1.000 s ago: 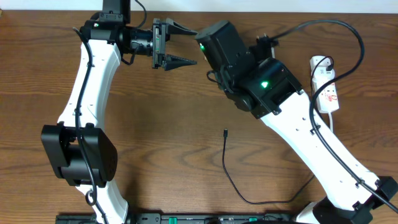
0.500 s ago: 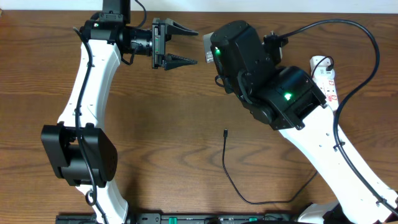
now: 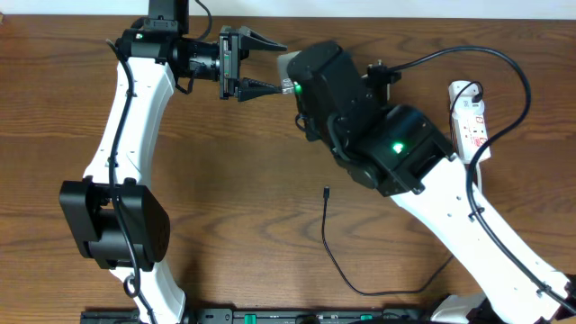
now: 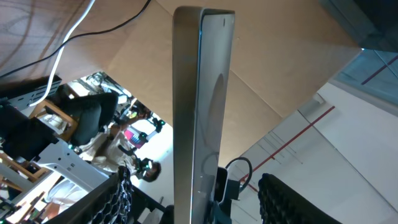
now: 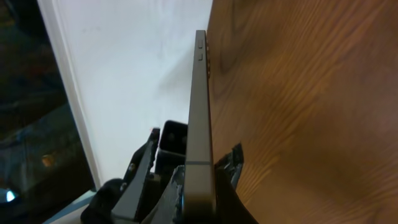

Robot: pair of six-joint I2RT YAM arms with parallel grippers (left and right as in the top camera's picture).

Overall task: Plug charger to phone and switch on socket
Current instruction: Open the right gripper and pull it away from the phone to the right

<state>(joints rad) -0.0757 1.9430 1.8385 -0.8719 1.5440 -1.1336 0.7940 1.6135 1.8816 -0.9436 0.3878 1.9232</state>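
Left gripper [image 3: 283, 68] open, tips just beside the phone [image 3: 286, 61], which pokes out from under the right arm [image 3: 360, 117]. Charger [image 3: 323, 225] is plugged into the socket, its cable's free end loose on the table [image 3: 225, 180].

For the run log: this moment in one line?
right gripper: jaws shut on phone | left gripper: jaws open | charger: plugged into socket

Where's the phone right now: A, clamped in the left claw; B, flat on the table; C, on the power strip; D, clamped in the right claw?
D: the phone sits edge-on, pinched in the right claw; the left claw stands open.
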